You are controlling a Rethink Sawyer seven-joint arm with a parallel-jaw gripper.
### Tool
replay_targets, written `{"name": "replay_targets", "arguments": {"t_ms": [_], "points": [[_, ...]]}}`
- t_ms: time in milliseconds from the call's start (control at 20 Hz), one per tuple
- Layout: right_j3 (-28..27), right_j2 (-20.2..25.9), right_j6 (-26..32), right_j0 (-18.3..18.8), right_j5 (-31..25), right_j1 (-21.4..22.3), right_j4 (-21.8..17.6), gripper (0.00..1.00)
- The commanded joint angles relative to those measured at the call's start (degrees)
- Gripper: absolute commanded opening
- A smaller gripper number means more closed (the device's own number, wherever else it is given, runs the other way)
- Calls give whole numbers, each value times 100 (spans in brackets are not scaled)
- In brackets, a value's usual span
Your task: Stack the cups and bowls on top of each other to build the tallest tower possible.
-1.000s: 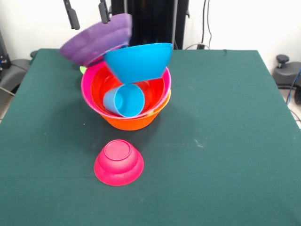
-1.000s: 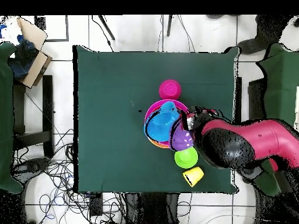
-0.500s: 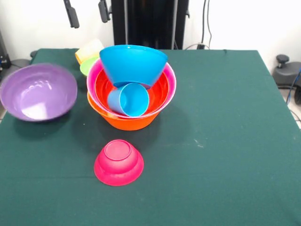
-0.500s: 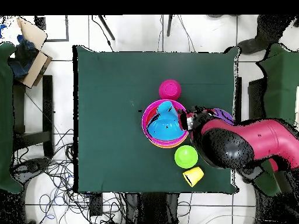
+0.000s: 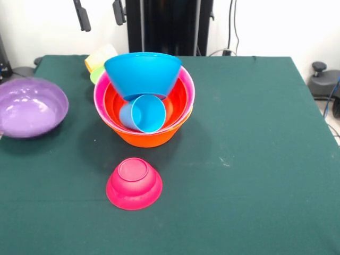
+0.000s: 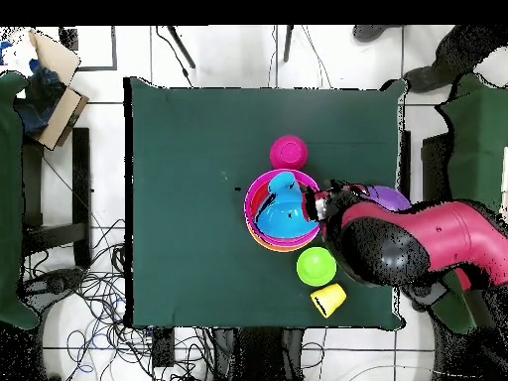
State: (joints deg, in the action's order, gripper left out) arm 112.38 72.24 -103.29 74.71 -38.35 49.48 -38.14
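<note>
Orange plastic forms the base of the tower (image 5: pixel 144 114): we see the large orange bowl (image 5: pixel 146 137) on the green table (image 5: pixel 255 159), with the pink bowl (image 5: pixel 187 87) nested in it and the red-orange bowl (image 5: pixel 175 103) inside that. The blue bowl (image 5: pixel 142 73) sits tilted on top at the back of the nest, and the light blue cup (image 5: pixel 142 113) lies on its side under it, its mouth facing the front camera.

The gripper (image 5: pixel 100 13) hangs above the table's far edge in the front view, and we see its two dark fingers (image 5: pixel 82 15) standing apart with nothing between them, so it is released. The tower sits below the gripper and a little to its right in that view. In the overhead view the red and black arm (image 6: pixel 417 243) covers the area just beside the tower.

The purple bowl (image 5: pixel 31 108) rests mouth up on the table at the left edge of the front view, well apart from the tower and lower left of the gripper. Almost directly beneath the gripper, behind the tower, we see the yellow-orange cup (image 5: pixel 99 56) lying on its side and the green bowl (image 5: pixel 98 74) just beside it, both partly hidden by the pile. The magenta bowl (image 5: pixel 134 183) stands upside down nearer the front camera, apart from the tower and farthest from the gripper.
</note>
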Motion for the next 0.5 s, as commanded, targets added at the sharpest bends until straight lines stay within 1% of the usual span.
{"name": "replay_targets", "arguments": {"t_ms": [50,500], "points": [[70,-75,1071,-315,-324,-16,-87,100],[45,-132,944,-419,-256,-19,-119,100]]}}
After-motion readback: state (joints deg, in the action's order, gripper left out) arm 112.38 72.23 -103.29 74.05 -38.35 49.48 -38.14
